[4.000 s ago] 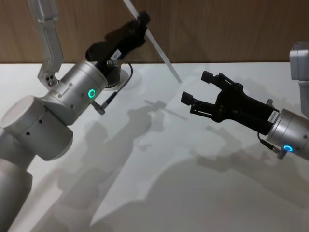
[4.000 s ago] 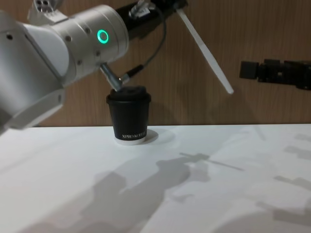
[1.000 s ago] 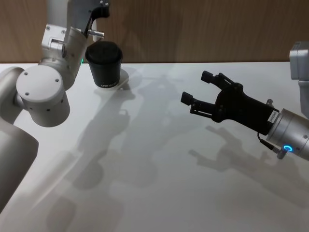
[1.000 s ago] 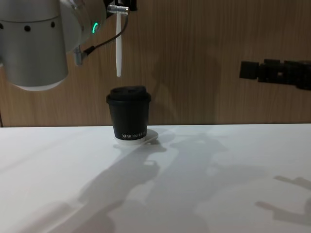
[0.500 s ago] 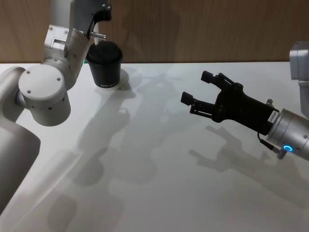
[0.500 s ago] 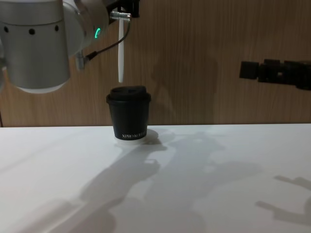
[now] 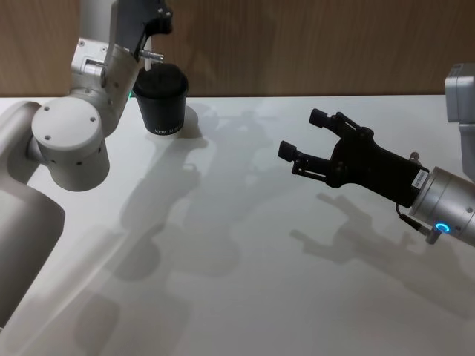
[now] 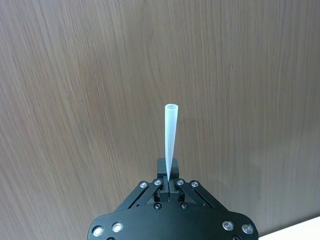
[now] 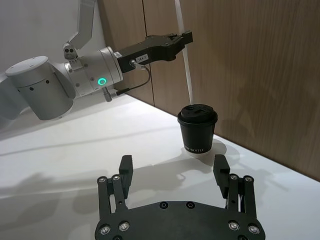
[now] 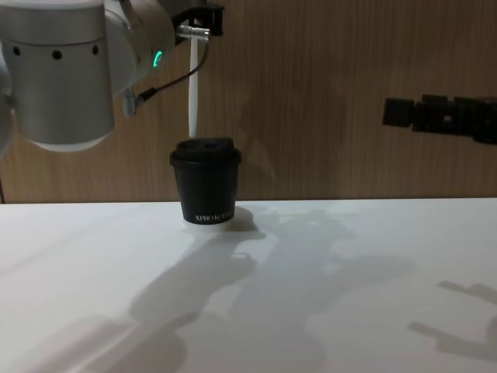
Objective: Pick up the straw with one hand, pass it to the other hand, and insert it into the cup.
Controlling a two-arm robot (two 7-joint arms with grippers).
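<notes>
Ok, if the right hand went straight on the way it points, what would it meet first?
Probably the cup, centred ahead of the open right hand, though its height against the lid is unclear.

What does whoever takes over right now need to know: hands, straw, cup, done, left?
Left hand: shut on the straw, holding it upright over the cup.
Right hand: open, empty, above the right side of the table.
Cup: upright, far left on the table, lid on.
Done: straw picked up and in the left hand.
Left: the tip hangs just above the lid, not yet in; lower it in, then release.
</notes>
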